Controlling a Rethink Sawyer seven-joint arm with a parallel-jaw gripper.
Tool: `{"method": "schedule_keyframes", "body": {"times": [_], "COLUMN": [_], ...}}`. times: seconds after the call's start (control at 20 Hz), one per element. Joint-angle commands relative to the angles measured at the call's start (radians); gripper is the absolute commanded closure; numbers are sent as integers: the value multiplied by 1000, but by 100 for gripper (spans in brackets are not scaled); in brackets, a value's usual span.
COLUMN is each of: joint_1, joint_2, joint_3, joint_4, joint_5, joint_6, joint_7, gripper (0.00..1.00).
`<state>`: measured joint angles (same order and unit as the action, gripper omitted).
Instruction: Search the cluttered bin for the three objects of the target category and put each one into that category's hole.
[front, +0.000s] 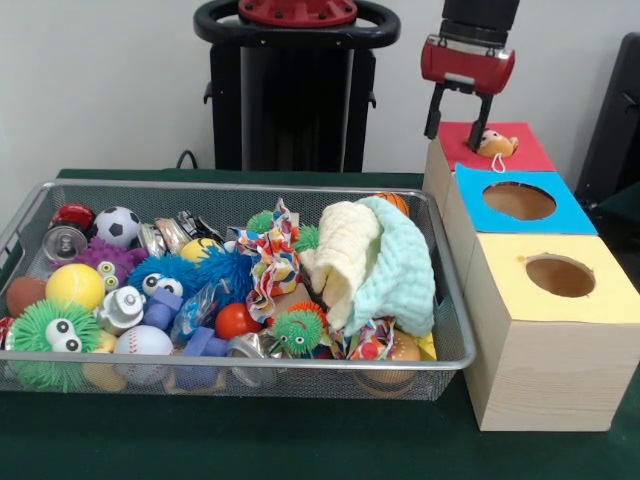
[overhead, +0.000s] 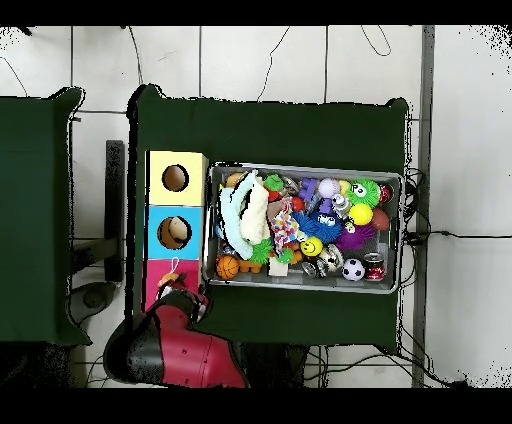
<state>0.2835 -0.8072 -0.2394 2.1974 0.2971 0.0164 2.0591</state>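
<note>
- Plush toy (front: 496, 144): small orange-and-cream soft thing with a string loop, lying on the red box top (front: 520, 150), at or over its hole. Hole itself hidden.
- Bin (front: 452, 310) is still packed: cloths (front: 375, 262), balls, fuzzy toys, cans. No other plush of this kind visible.
- Gripper (front: 461, 112) sits just beside the toy, fingers spread, empty as far as I can see.
- Handling guess: light, squashy, not fragile. Pinch the body, not the loop; loop could snag.

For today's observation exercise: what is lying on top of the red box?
A small orange plush toy with a white loop lies on the red box, beside one finger of the open gripper. It covers the box's hole, so that cannot be seen.
</note>
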Motion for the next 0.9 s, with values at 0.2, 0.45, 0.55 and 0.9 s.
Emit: {"method": "schedule_keyframes", "body": {"times": [0.2, 0.45, 0.55, 0.9], "joint_1": [-56, -74, -72, -114], "joint_2": [-71, -76, -58, 23], "joint_3": [113, 169, 186, 283], "joint_4": [-8, 8, 20, 75], "joint_5": [-7, 4, 7, -20], "joint_6": [121, 94, 80, -24], "joint_7": [127, 148, 160, 189], "gripper": [0, 0, 0, 0]}}
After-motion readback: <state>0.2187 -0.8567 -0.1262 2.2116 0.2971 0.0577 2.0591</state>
